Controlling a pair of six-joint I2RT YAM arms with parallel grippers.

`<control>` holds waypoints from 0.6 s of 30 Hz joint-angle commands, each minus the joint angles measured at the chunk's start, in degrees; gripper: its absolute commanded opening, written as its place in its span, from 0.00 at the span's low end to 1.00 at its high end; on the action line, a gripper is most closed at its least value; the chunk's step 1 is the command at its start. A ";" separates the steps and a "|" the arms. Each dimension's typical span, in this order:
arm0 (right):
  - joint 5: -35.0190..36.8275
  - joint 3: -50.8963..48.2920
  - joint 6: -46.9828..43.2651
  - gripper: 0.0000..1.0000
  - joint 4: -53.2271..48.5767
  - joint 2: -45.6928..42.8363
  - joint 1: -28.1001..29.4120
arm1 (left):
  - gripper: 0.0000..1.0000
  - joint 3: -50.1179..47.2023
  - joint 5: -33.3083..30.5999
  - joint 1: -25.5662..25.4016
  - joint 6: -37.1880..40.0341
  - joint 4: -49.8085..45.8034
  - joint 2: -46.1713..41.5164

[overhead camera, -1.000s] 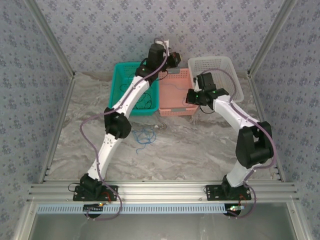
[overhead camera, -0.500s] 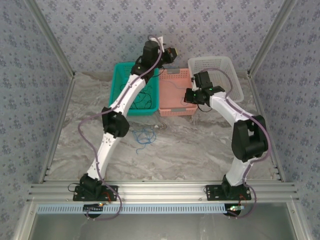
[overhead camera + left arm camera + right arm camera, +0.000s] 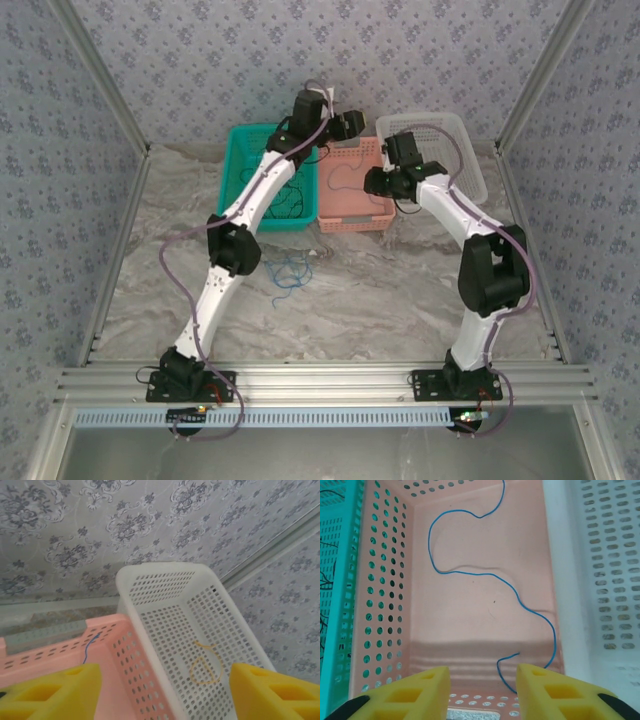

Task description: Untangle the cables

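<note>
A blue cable lies in loose curves on the floor of the pink basket; from above it shows as a thin line. My right gripper hovers open over that basket's near end, nothing between its fingers, the cable's end just beside the right finger. My left gripper is open wide at the back, above the rims of the pink and white baskets. A pale yellowish cable lies looped in the white basket. Black cables fill the green basket. A blue tangle lies on the table.
The three baskets stand side by side against the back wall, green, pink, then white. Aluminium frame posts run along both sides. The marble tabletop spreads in front of the baskets.
Both grippers have opened. The blue cable that hung taut over the pink basket now lies slack inside it. The right arm has moved slightly back over that basket.
</note>
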 commanded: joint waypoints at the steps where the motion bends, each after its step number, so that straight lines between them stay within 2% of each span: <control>1: 3.98 0.41 -0.60 0.41 -2.73 -5.57 1.07 | 0.67 0.76 -8.26 -1.54 3.69 -7.87 -8.59; 4: 6.62 -3.07 -0.39 0.41 -1.95 -11.35 3.17 | 0.65 -2.00 -15.03 -2.62 4.42 -11.92 -12.40; 5: 7.38 -4.55 -0.10 0.41 -1.77 -13.29 4.06 | 0.65 -6.18 -16.93 -3.23 4.83 -11.07 -14.89; 7: 8.12 -7.80 0.82 0.41 -1.73 -16.89 5.85 | 0.64 -21.55 -18.65 -4.01 4.92 -1.76 -23.03; 9: 9.11 -12.25 2.27 0.41 -1.19 -21.04 7.99 | 0.64 -41.52 -19.07 -3.54 3.31 11.01 -32.86; 10: 9.38 -14.49 3.02 0.41 -0.81 -22.84 9.11 | 0.64 -46.07 -18.96 -2.90 2.05 13.19 -35.95; 14: 11.20 -23.76 7.14 0.42 1.43 -30.06 15.45 | 0.63 -69.56 -21.85 -2.12 -1.24 19.06 -51.44; 16: 11.57 -27.50 9.84 0.42 3.12 -31.65 19.42 | 0.63 -78.82 -24.14 -2.25 -3.08 17.66 -58.71; 18: 12.85 -30.40 12.93 0.43 4.52 -31.89 23.81 | 0.61 -86.66 -26.98 -2.39 -6.09 11.89 -65.36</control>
